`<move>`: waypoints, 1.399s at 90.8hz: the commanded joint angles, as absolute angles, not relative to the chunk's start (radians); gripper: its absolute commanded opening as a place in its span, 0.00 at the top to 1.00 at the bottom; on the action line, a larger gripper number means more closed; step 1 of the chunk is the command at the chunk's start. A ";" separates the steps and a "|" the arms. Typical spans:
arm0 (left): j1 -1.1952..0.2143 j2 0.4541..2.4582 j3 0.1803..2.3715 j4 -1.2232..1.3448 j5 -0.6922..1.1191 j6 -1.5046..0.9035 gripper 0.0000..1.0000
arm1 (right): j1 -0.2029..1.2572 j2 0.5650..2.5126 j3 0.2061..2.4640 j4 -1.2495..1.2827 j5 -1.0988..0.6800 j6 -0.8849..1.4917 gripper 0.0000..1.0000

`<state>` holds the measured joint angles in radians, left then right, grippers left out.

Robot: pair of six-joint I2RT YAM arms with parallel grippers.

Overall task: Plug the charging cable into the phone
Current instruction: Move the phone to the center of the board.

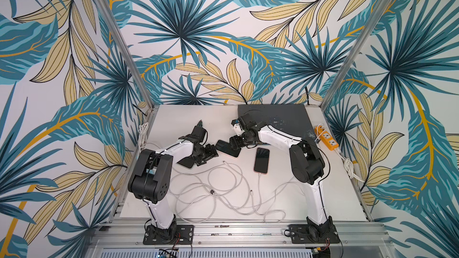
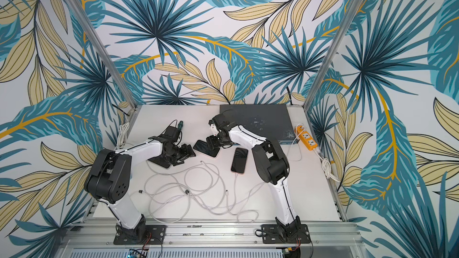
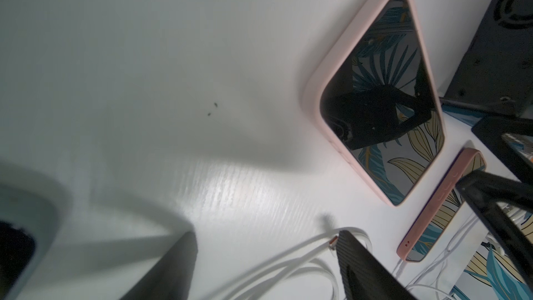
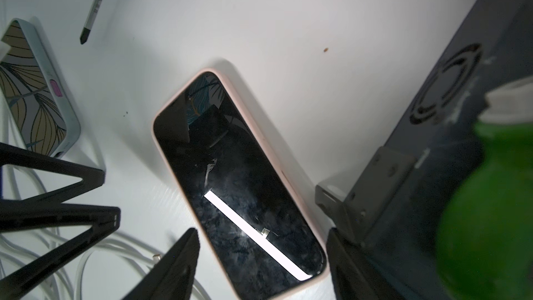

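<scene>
Fingers (image 4: 178,266) on both grippers stand apart, empty. The right gripper (image 4: 262,232) straddles the pink phone (image 4: 239,174), and the left gripper (image 3: 268,233) has the cable plug (image 3: 333,245) just beside one finger, seemingly. Closing off-centre could flick the plug away.

white tabletop (image 1: 342,194) boxed in by leaf-print walls. left gripper (image 1: 213,154) low over the table, just beside a dark flat rectangular object (image 1: 186,163) partly hidden under it. right gripper (image 1: 234,147) sits over a black-screen phone in a pale case (image 1: 224,148). another black-screen phone in a pink case (image 1: 261,160) lies near the right arm, with a thin white charging cable (image 1: 258,184) meeting its near end. loose white cables (image 1: 218,189) tangled mid-table. orange power strip (image 1: 326,138) at the right edge beside a dark grey flat box (image 1: 285,115). dark pen-like tool (image 1: 200,123) behind the left gripper.
</scene>
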<state>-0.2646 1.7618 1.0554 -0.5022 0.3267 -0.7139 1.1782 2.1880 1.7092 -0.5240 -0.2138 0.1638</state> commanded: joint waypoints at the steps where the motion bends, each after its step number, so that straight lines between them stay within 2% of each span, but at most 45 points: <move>1: -0.259 1.794 1.035 -0.495 0.330 -0.707 0.20 | 1.138 2.247 1.644 -0.633 -0.102 0.178 0.27; 44: -0.259 1.789 1.023 -0.492 0.326 -0.709 0.20 | 1.137 2.293 1.697 -0.780 0.002 0.219 0.27; 98: -0.259 1.785 1.011 -0.483 0.330 -0.708 0.21 | 1.175 2.260 1.655 -0.863 -0.001 0.308 0.24; 115: -0.259 1.782 1.012 -0.487 0.329 -0.707 0.21 | 1.174 2.275 1.668 -0.777 -0.111 0.257 0.24; 127: -0.254 1.767 1.004 -0.489 0.318 -0.706 0.21 | 1.174 2.324 1.769 -0.764 -0.174 0.209 0.24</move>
<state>-0.2626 1.7634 1.0447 -0.4591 0.3408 -0.7132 1.1717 2.2192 1.7336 -0.7311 -0.0879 0.2531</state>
